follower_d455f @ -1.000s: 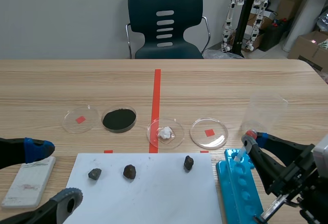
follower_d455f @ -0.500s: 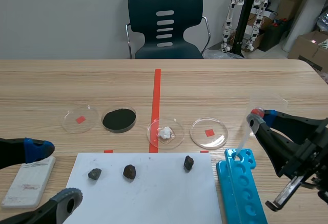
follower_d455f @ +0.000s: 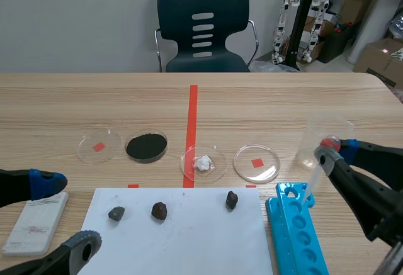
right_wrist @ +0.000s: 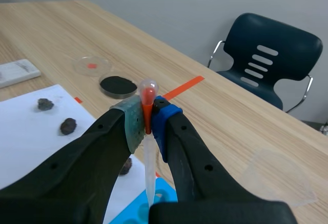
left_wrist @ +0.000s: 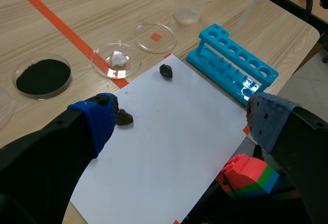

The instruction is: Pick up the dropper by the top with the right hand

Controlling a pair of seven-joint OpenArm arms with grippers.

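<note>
Right pincer (right_wrist: 147, 119): closed on the orange-red neck of the clear plastic dropper (right_wrist: 148, 167), just under its bulb.
Dropper: nearly upright, its tip at the far end of the bright blue plastic tube rack (follower_d455f: 296, 240); whether they touch cannot be told.
Behind the rack: a clear plastic cup (follower_d455f: 325, 138).
Left pincer (left_wrist: 184, 121): spread wide, holding nothing, above the white paper sheet (left_wrist: 174, 147) with its dark stone-like lumps (follower_d455f: 159, 210).

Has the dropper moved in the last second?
Yes. The dropper has risen and shifted rightward over the blue test-tube rack, held by the right gripper.
</note>
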